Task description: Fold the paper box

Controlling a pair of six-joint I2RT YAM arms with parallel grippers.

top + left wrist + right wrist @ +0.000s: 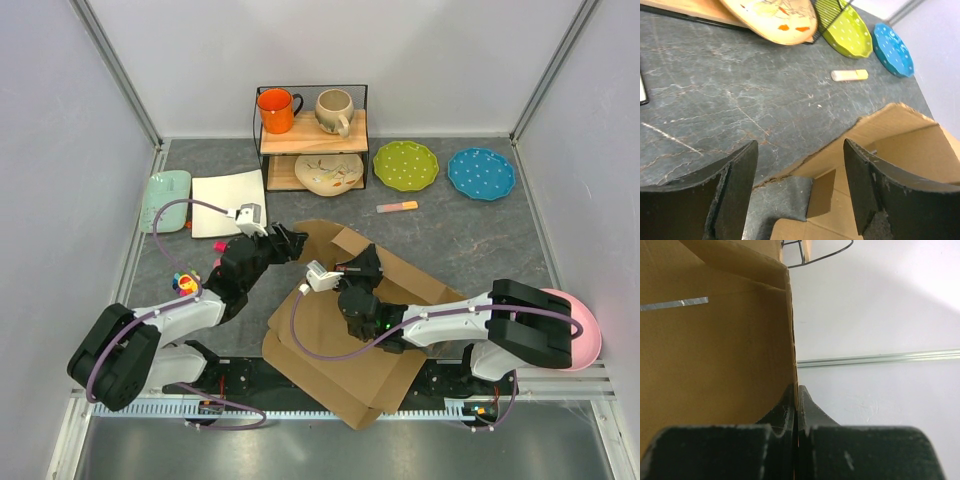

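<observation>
Right gripper (796, 402) fingers are clamped shut on the upright edge of a paper box (715, 350) wall, apparently to hold that panel up while the rest of the open brown box stands under the arm. Left gripper (800, 147) hovers with jaws wide apart, a box corner flap just below and ahead of its tips, likely its next hold. Beyond it, a yellow stick (849, 75), a green plate (847, 32) and a blue plate (894, 50) lie apart from the cardboard.

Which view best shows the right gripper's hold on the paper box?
Right wrist: the right gripper is shut on a thin edge of the paper box. Top external shows most of the box, but the pinch is unclear. Left wrist shows only a box corner.
</observation>
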